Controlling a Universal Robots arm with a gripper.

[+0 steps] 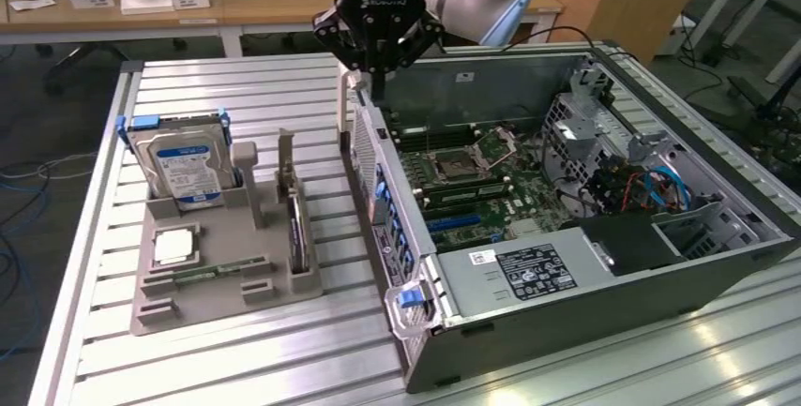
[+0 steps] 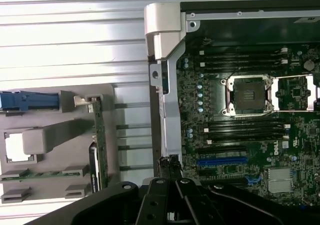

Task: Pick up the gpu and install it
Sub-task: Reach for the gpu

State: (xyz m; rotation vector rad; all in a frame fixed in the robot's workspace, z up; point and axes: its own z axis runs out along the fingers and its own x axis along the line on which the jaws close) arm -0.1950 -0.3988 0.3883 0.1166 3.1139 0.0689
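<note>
Found jaws pressed shut, with nothing gripped between them. Noted the black gripper (image 1: 373, 87) hanging in the upper middle of the exterior view, just over the rear rim of the computer case (image 1: 701, 275).

Saw, nearest, a ribbed aluminium table (image 1: 225, 368) of long bright slats across the lower frame. Noted on it, at the lower left, a matte grey moulded holder (image 1: 163, 312) cut with slots and pockets. Spotted the gpu (image 1: 296, 237) standing on edge in a slot along that holder's right side: a thin, flat, dark card with a silvery-grey bracket rising at its far end, untouched and well apart from the gripper. Caught the same card edge-on in the wrist view (image 2: 98, 150).

Counted a narrow green memory stick (image 1: 219, 272) lying low in the holder's near part, a square pale processor (image 1: 175, 245) in a pocket just behind it, and farther back a silver hard drive (image 1: 188, 172) with a blue-white label, upright in a blue plastic frame.

Took in the case at the right as a grey sheet-metal box lying on its side, open upward. Marked its perforated rear wall standing between the holder and the motherboard (image 1: 501, 204). Saw a silver power supply (image 1: 526, 270) with a black label at the near end, then a blue slot (image 1: 457, 221), black memory slots and a square metal socket (image 1: 460, 160) on the dark green board, and blue cables (image 1: 661, 186) looped at the right.

Made out, farthest, a wooden desk (image 1: 250, 3) along the upper left.
</note>
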